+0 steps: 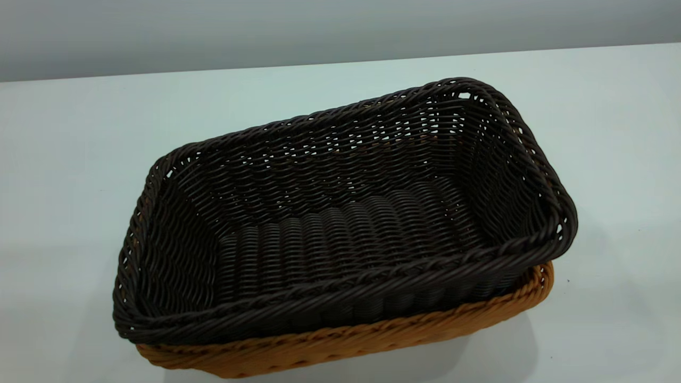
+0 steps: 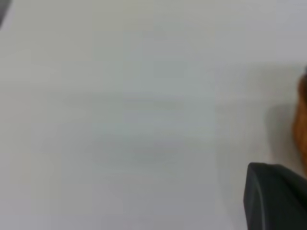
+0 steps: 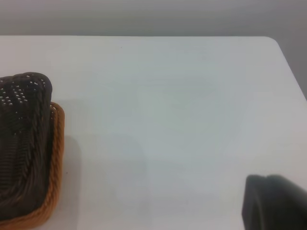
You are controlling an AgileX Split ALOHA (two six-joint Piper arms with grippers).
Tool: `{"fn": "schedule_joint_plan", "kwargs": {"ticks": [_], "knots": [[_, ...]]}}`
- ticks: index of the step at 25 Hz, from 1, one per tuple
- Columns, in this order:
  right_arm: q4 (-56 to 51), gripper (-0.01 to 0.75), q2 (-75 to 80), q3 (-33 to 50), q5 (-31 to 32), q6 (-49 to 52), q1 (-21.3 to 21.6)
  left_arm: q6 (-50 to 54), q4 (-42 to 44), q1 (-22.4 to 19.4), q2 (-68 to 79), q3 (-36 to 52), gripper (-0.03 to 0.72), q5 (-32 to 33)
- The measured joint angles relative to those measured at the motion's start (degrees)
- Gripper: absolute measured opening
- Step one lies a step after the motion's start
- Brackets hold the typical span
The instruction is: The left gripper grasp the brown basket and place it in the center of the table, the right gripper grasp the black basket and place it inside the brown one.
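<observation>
Right gripper (image 3: 276,203) touches nothing.

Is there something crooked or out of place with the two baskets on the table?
Slightly. The black basket sits inside the brown basket but is not fully seated: it is turned a little and its right end rides higher and overhangs the brown rim. No damage or spill shows on the table.

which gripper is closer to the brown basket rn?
Hard to call; likely left. The left gripper has the brown basket right at the edge of its view. The right gripper sits well off it, bare table between.
</observation>
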State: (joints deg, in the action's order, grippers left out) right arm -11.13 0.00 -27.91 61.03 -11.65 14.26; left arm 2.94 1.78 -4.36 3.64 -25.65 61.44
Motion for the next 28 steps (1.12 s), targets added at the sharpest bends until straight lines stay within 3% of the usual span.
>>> {"fn": "schedule_joint_plan", "kwargs": {"ticks": [28], "knots": [[-0.7,0.000,0.0,0.0,0.0,0.0,-0.1,0.0,0.0,-1.4,-3.6,-0.2,-0.001,0.4]]}}
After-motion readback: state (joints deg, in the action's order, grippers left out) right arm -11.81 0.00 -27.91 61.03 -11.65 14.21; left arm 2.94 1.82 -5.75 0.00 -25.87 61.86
